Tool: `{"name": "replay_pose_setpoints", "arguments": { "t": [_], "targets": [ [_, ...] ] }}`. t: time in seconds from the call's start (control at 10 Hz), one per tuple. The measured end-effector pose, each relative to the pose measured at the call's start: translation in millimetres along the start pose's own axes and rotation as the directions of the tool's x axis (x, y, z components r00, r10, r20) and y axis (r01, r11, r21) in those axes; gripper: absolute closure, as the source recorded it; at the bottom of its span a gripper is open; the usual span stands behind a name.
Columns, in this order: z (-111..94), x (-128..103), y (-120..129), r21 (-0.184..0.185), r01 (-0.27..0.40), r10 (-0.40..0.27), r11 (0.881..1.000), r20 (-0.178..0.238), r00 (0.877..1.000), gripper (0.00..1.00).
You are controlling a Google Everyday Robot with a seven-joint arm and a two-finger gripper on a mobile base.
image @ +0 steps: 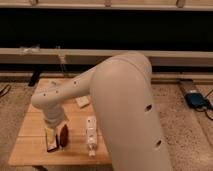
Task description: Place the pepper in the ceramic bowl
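Observation:
The pepper [64, 135] is small and dark red-brown. It lies on the wooden table [30, 150] near the front left. My gripper [53, 129] hangs from the white wrist just left of the pepper and low over the table, close to it. The ceramic bowl is hidden behind my big white arm, which fills the middle and right of the view.
A flat pale, dark-edged packet [51, 144] lies just left of the pepper, under the gripper. A white tube [91, 136] lies to the pepper's right. A small pale object [82, 101] sits mid-table. Carpet surrounds the table, and a low wall ledge runs behind it.

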Motion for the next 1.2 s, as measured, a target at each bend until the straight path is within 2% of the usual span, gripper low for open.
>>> {"name": "replay_pose_setpoints", "arguments": {
  "t": [0.4, 1.2],
  "targets": [
    [9.0, 0.8, -3.9, 0.028, 0.001, -0.002, 1.0, 0.046, 0.999, 0.2],
    [9.6, -1.3, -0.9, 0.029, -0.004, 0.003, 1.0, 0.044, 0.999, 0.2]
  ]
}}
